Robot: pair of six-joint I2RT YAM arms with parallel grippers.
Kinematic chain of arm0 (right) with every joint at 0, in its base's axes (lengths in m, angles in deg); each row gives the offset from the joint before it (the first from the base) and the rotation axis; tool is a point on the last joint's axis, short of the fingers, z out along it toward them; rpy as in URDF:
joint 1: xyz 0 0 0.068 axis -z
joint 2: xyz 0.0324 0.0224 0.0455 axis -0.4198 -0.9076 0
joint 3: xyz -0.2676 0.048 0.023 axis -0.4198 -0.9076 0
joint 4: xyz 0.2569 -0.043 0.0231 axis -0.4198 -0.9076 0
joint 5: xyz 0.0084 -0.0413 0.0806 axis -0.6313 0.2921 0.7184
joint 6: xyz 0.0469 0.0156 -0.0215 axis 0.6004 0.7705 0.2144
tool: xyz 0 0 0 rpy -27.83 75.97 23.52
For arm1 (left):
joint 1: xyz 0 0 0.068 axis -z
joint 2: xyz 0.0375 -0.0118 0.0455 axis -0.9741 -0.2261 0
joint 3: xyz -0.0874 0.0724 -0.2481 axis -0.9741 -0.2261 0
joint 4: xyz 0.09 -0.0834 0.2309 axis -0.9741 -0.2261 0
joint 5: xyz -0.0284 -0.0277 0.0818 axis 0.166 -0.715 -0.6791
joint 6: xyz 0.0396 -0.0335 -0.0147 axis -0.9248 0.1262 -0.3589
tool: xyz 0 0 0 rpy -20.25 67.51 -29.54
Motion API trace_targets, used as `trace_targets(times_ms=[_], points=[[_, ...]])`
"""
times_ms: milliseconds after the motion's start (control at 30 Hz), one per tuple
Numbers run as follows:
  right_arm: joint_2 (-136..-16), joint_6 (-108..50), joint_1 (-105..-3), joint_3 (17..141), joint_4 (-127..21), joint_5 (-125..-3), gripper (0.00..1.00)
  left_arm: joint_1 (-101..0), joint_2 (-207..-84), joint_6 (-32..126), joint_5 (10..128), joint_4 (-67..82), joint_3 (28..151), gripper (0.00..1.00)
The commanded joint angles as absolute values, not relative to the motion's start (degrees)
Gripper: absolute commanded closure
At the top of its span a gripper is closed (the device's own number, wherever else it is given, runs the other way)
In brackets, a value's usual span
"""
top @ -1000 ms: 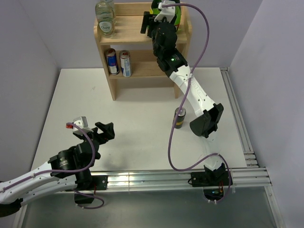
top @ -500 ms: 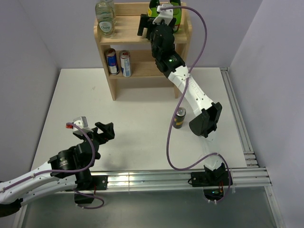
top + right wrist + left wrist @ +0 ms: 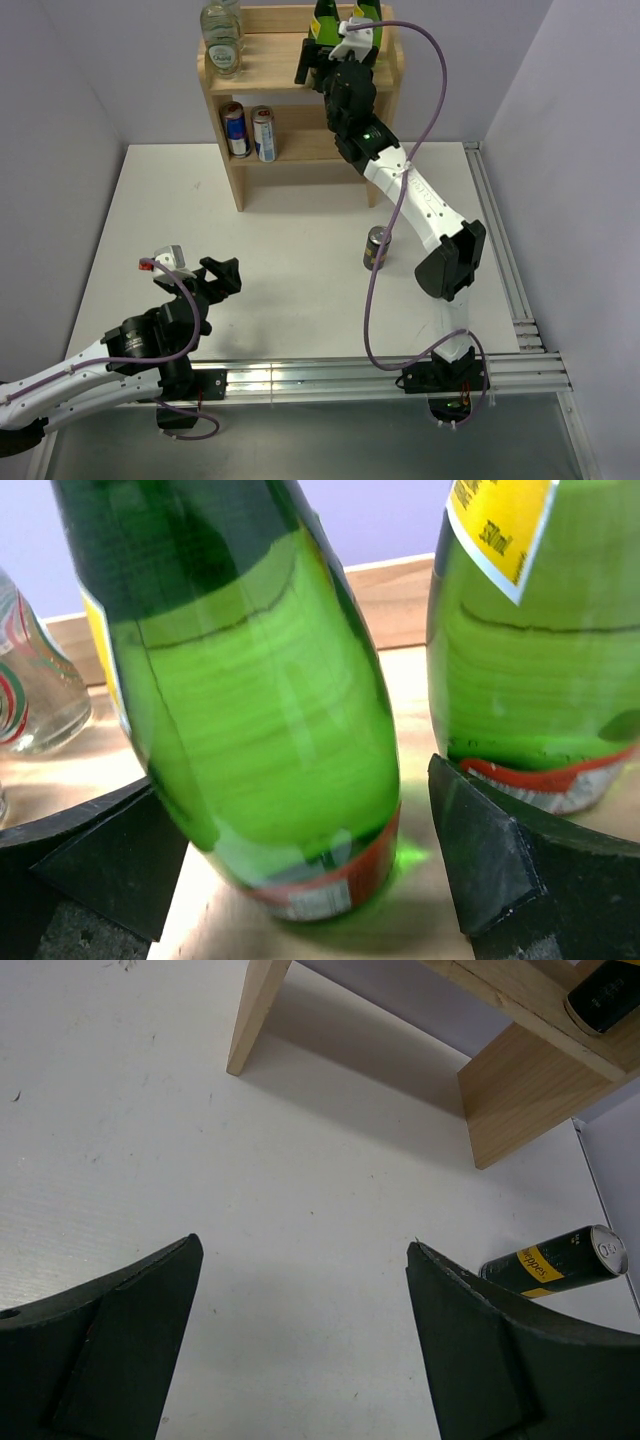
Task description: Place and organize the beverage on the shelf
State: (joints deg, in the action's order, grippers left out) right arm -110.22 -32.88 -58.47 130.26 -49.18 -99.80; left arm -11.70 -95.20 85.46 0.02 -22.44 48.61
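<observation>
Beverage can (image 3: 555,1260), yellow Schweppes label, stands near shelf (image 3: 520,1090).

A white table (image 3: 280,230) with a matt surface was seen, and some small dark specks were noticed on it. A light wooden shelf (image 3: 300,148) was placed at its far edge and was carried on two side panels. One dark drink can (image 3: 376,248) with a yellow label band was stood upright on the table, in front of the right side of the shelf and well apart from it. Aluminium rails (image 3: 330,375) were fixed along the near edge.
</observation>
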Motion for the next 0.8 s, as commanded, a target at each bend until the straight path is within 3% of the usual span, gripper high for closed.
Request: trace_targets(times_ms=[0,467,667,767], points=[[-107.2,-31.1,-58.8,127.5,-51.1,-101.7,0.0,-11.5,-94.6,85.4,-0.4,-22.2,48.5,0.11],[-98.9,-31.1,-61.2,116.9,-50.6,-102.9,0.0,-11.5,-94.3,85.7,-0.7,-22.3,48.5,0.11],[-90.2,-30.5,-65.2,105.5,-49.5,-107.5,0.0,-11.5,-94.4,85.6,-0.7,-22.2,48.4,0.11],[-82.5,-30.2,-68.9,93.8,-47.7,-111.8,0.0,-11.5,-94.4,85.2,-0.4,-21.8,48.2,0.1]])
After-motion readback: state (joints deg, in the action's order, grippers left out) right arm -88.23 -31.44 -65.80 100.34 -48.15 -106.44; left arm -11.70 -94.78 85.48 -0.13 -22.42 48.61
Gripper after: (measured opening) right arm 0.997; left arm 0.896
